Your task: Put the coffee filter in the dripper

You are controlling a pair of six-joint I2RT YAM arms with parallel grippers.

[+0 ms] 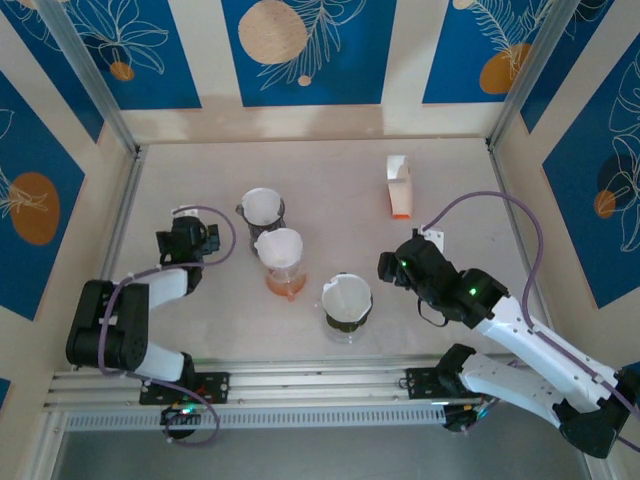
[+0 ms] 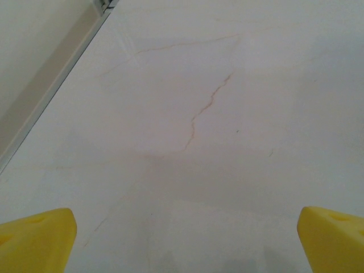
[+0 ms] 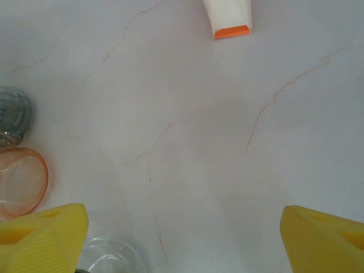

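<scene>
The pale, veined worktop (image 1: 330, 170) carries everything. The left arm (image 1: 110, 335) is at the left side, and its jaws stand wide apart over bare worktop. The right arm (image 1: 520, 330) reaches toward the middle; its jaws are also apart and hold nothing, just to the right of the nearest dripper (image 1: 347, 308). An orange dripper (image 1: 284, 270) and a grey dripper (image 1: 262, 212) stand close behind it. A white and orange carton (image 1: 399, 187) stands apart at the back. A white coffee filter (image 1: 345, 292) sits in the nearest dripper, and one sits in each of the others too.

Drippers (image 1: 283, 255) crowd centre; box (image 1: 399, 187) rear-right; flanks open.
</scene>
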